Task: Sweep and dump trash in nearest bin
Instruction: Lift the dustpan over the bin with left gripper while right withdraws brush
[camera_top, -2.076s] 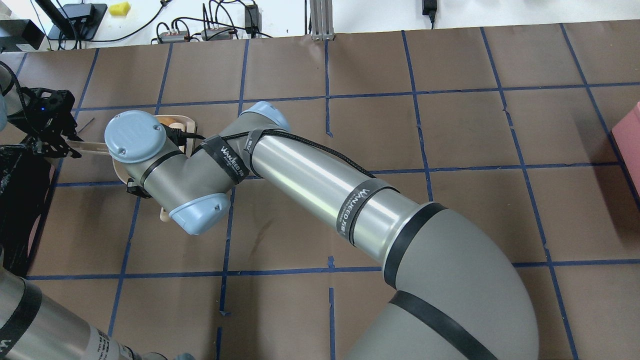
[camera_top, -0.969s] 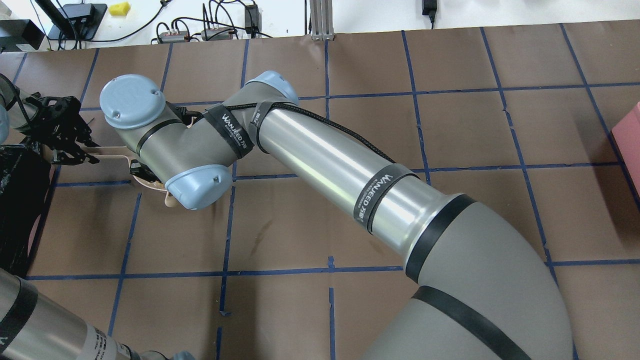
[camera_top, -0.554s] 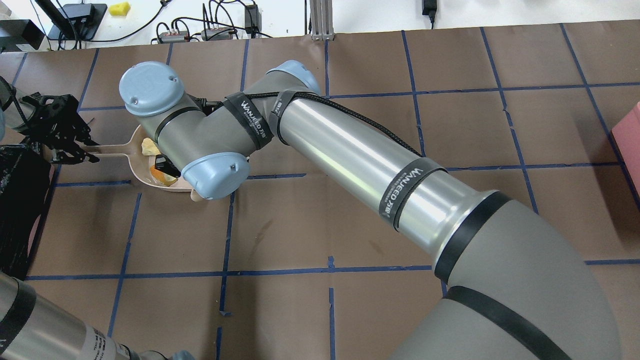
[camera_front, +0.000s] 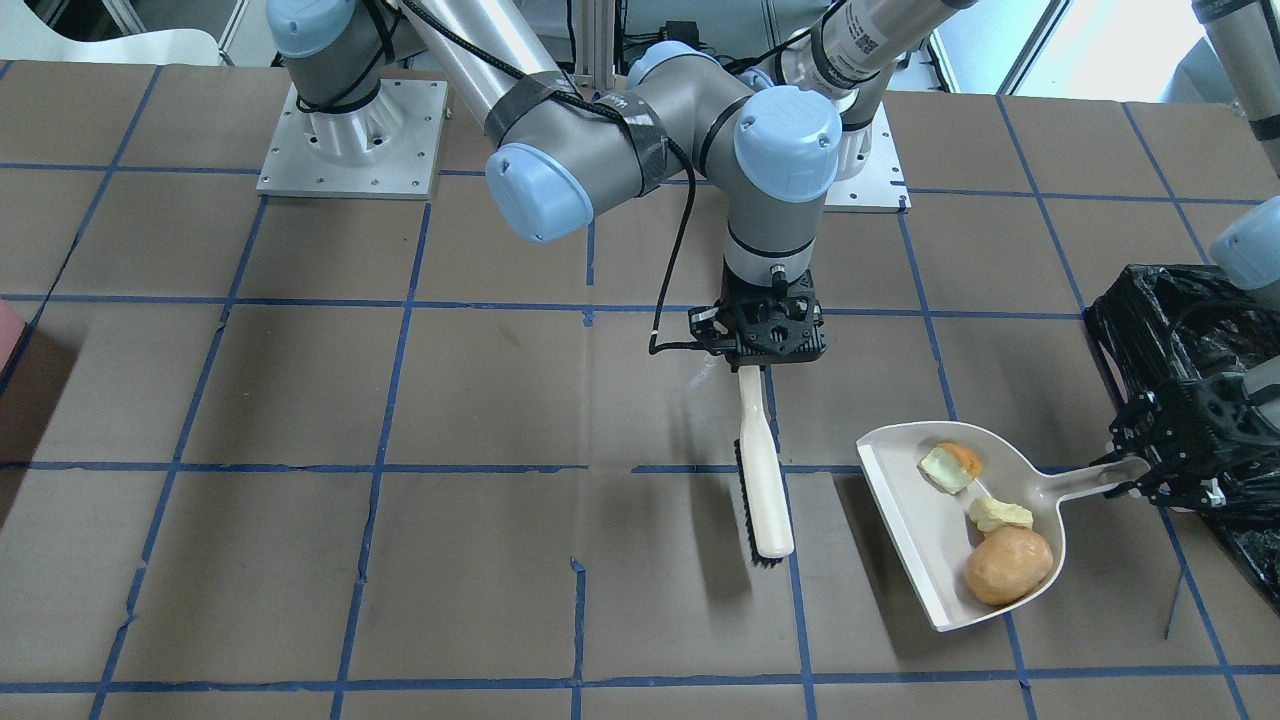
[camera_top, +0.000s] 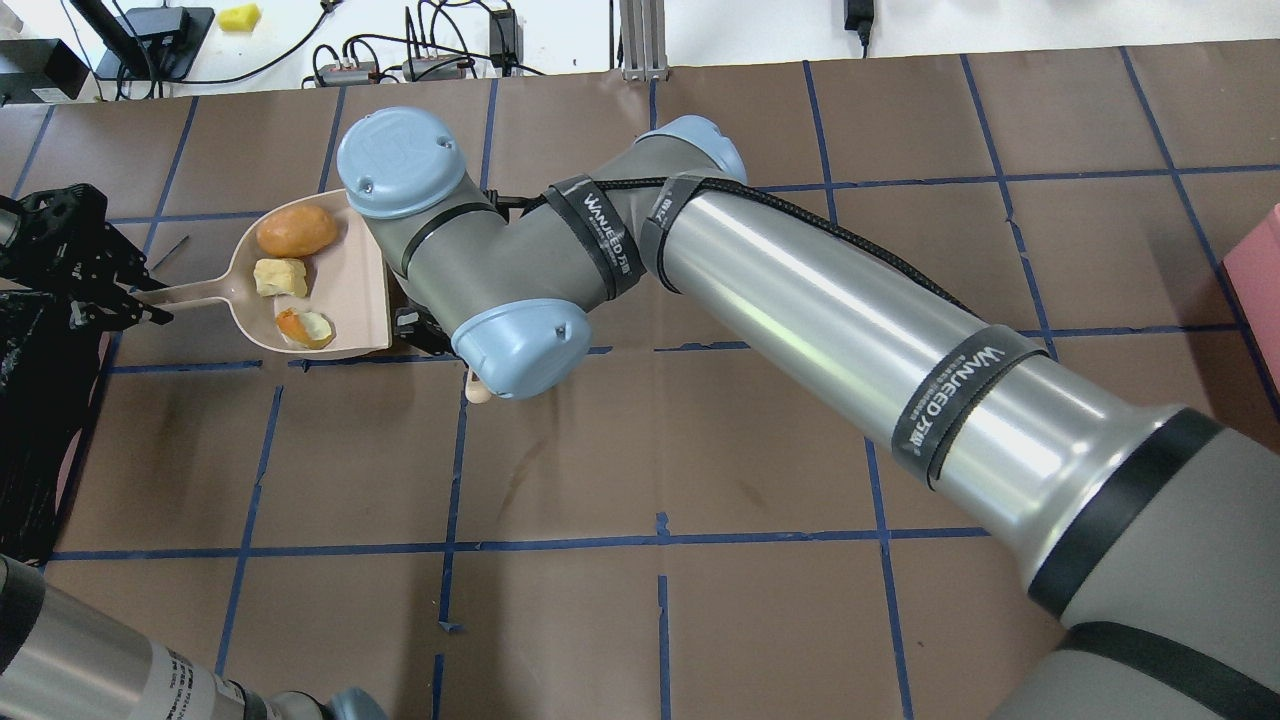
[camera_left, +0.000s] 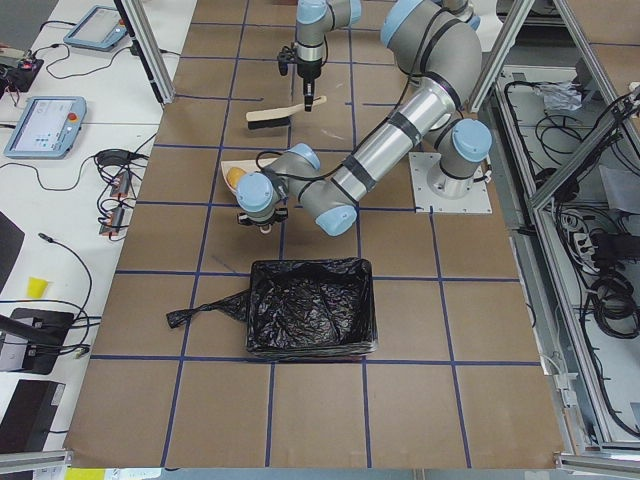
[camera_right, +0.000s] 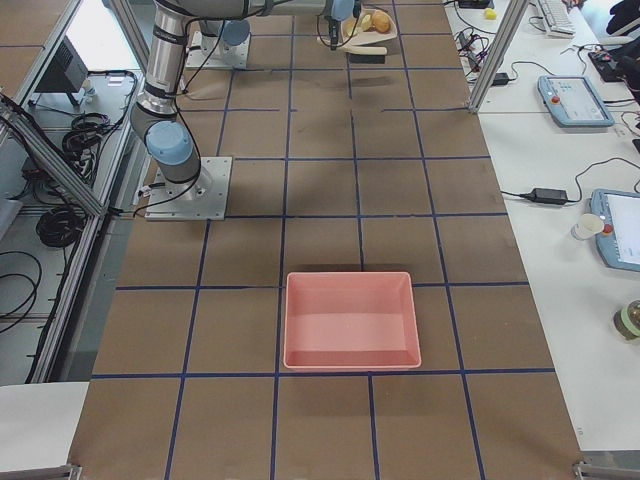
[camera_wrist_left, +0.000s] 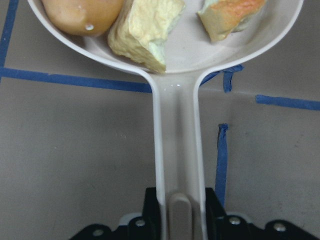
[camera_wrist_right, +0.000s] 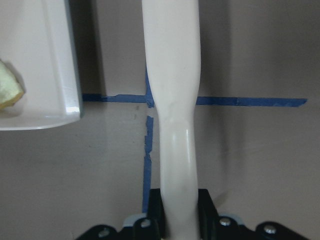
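Observation:
My left gripper (camera_front: 1150, 478) is shut on the handle of a cream dustpan (camera_front: 915, 525), also seen in the left wrist view (camera_wrist_left: 175, 150). In the pan lie a round brown potato-like piece (camera_front: 1008, 565), a yellow chunk (camera_front: 1000, 514) and an orange-and-white piece (camera_front: 950, 466). My right gripper (camera_front: 765, 348) is shut on the handle of a cream brush (camera_front: 763, 480), which hangs bristles-left just left of the pan's open edge. The bin (camera_front: 1170, 320), lined with a black bag, stands right behind my left gripper; it also shows in the exterior left view (camera_left: 310, 305).
A pink tub (camera_right: 350, 318) stands at the table's other end, far from the pan. The brown table is marked with a blue tape grid. My right arm (camera_top: 800, 300) stretches across the middle of the table and hides its gripper in the overhead view.
My right arm has swung right with the brush, off the dustpan, uncovering the three pieces lying in it. My left gripper keeps hold of the pan handle near the bin.

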